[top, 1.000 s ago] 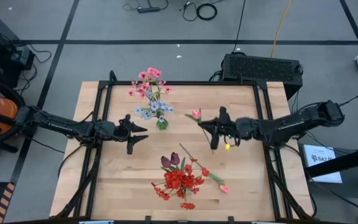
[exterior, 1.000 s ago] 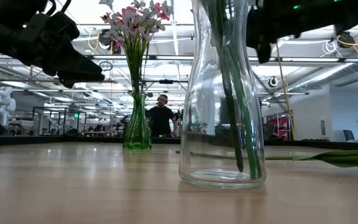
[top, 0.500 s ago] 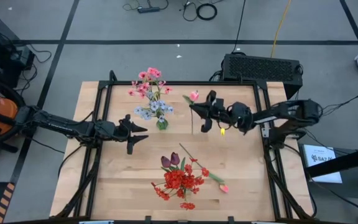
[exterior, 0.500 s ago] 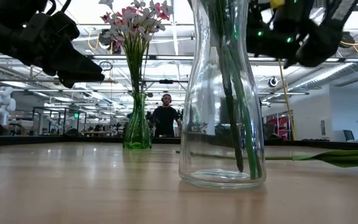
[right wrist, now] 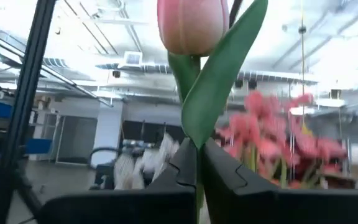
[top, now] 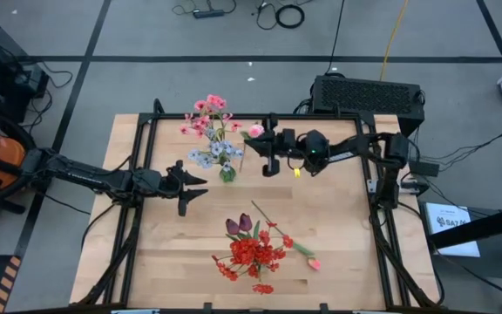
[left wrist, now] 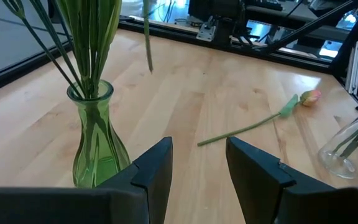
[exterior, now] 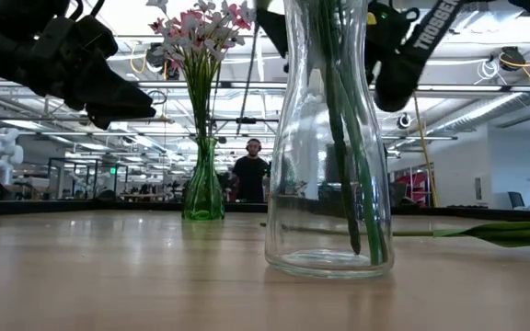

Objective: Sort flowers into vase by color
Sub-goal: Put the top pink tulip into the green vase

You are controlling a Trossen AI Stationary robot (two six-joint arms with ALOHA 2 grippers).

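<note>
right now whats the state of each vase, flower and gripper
green vase: upright, holding pink and pale blue flowers
clear vase: upright, stems inside, red and maroon blooms
pink tulip: held upright beside the green vase's bouquet
pink bud: lying flat on the table
right gripper: shut on the pink tulip's stem
left gripper: open, empty

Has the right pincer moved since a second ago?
Yes. In the high view the right pincer, shut on the pink tulip, has travelled left across the table toward the green vase, which stayed put.
</note>
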